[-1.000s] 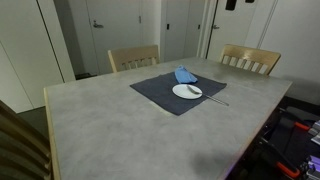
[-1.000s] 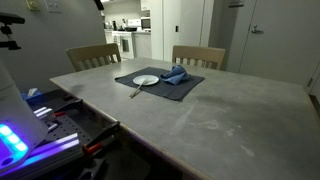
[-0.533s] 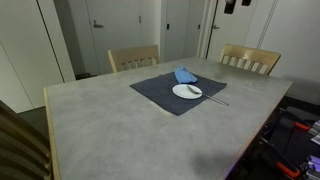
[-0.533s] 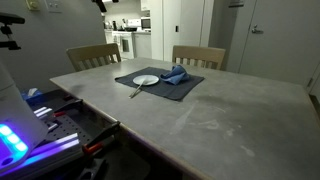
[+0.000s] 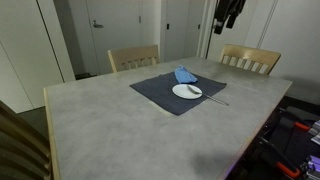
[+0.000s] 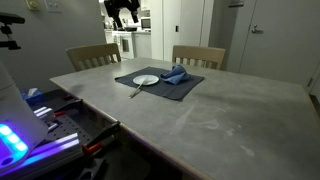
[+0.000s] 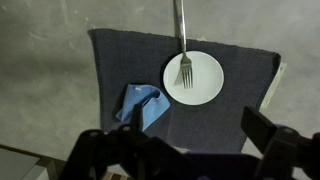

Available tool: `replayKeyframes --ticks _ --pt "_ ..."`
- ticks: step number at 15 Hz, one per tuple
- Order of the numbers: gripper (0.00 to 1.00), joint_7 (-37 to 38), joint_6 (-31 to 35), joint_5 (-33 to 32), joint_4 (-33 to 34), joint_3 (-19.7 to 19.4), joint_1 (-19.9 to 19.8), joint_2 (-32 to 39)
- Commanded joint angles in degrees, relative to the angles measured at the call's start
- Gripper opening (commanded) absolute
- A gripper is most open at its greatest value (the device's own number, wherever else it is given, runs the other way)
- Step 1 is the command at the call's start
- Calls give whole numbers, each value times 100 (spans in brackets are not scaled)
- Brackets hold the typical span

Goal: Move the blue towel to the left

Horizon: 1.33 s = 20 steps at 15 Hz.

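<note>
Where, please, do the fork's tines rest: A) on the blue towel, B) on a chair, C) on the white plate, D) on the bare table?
C: in the wrist view the fork lies with its tines on the white plate, apart from the blue towel.

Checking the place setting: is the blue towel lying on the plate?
No, the blue towel lies on the dark placemat beside the plate.

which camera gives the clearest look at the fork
The wrist view: from above, the fork lies with tines plain on the white plate, handle running past the rim. In both exterior views it is smaller but still visible, its handle reaching well past the plate's edge.
</note>
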Motion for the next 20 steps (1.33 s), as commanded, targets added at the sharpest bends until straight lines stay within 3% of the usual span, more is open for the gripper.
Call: replayKeyframes --ticks 1,2,3,9,13,20 --pt "100 -818 795 202 178 -428 42 826" --pt "100 -1088 967 305 277 -550 78 1066" --pt "100 -654 669 140 35 -326 -24 536" --pt "100 -735 750 168 94 -332 4 696" --pt "100 -912 1237 134 310 -440 -55 1307" --pt "100 -881 2093 -116 1330 -714 -353 2895"
